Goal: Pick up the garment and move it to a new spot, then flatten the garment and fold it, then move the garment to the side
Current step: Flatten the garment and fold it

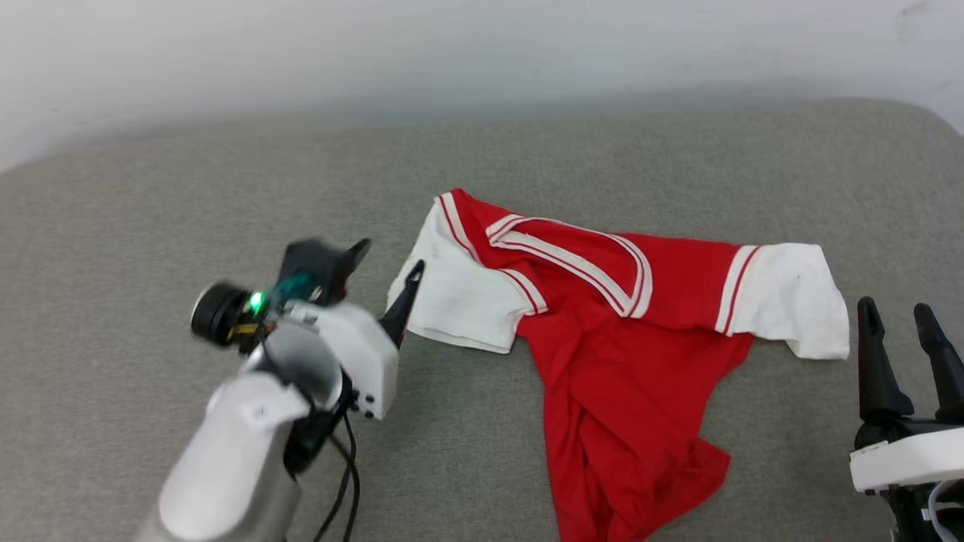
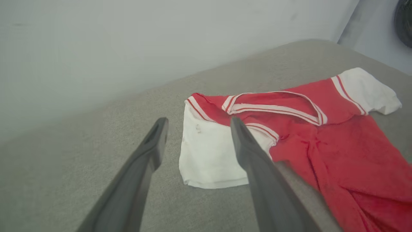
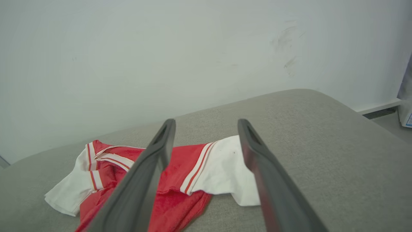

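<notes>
The garment point(image 1: 602, 316) lies crumpled on a grey fabric surface point(image 1: 151, 211), a little right of the middle in the head view and near the pale wall point(image 1: 452, 53) behind it. Its striped collar point(image 1: 572, 260) faces the wall and both white sleeves are spread out to the sides. The red body below them is gathered into a narrow, twisted bunch, so the folds hide most of the front. The hem end runs off the bottom edge of the head view.

The left gripper point(image 1: 392, 256) is at the robot's-left sleeve point(image 1: 452, 301) with its two dark fingers spread wide and nothing between them. In the left wrist view one finger crosses in front of that sleeve and the other stands over bare grey fabric. Whether a fingertip touches the cloth cannot be told — the arm is blurred in the head view. A black cable point(image 1: 346, 482) hangs from its wrist.

The right gripper point(image 1: 895, 305) is parted as well and holds nothing. It stands just beside the other sleeve point(image 1: 791, 301), apart from it, and the frame's right and bottom edges cut off its body.
</notes>
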